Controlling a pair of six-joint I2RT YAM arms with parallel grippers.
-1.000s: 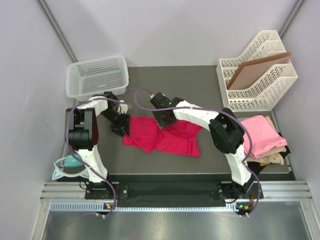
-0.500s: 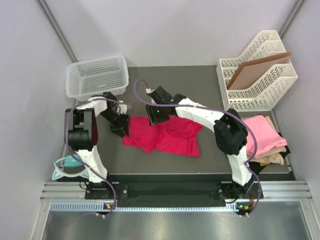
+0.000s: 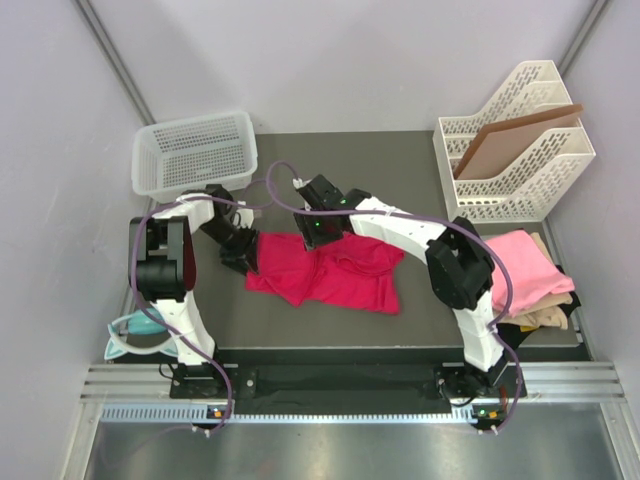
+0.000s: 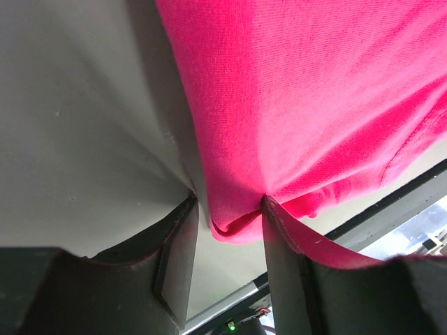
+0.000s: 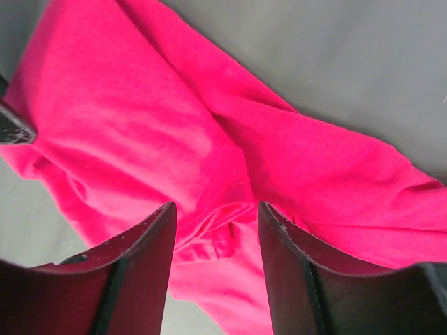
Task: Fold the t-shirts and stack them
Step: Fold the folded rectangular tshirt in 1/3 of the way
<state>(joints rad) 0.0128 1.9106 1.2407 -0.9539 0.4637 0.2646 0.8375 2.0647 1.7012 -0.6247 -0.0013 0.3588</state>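
Table (image 3: 400, 170): dark grey matte top, flat, sitting in a booth of plain pale lilac-grey walls (image 3: 350, 60) with a grey strut running up each back corner. An aluminium rail (image 3: 110, 385) runs along the near edge, where both arm bases are mounted.

Crimson t-shirt (image 3: 330, 275): mid-table, crumpled and partly spread out, between the two arms.

Left gripper (image 3: 243, 258): at the shirt's left edge, open around a bunched fold. In the left wrist view the cloth touches only the right finger and drapes over it, and the fabric above pulls taut.

Right gripper (image 3: 318, 235): at the shirt's far edge. Its fingers (image 5: 143, 258) stand apart with shirt cloth and a small hem fold showing across the gap (whether that fold is pinched, the views cannot tell).

Light pink t-shirt (image 3: 520, 265): folded at the table's right edge, on top of a beige t-shirt (image 3: 545, 315), well apart from the crimson one.

Around the edges:
- A white mesh basket (image 3: 195, 150) sits at the far-left corner.
- A white file rack (image 3: 500, 205) sits at the far-right corner, with a brown board (image 3: 515, 140) leaning in one slot.
- A teal object (image 3: 130, 330) lies off the table by the left arm's base.
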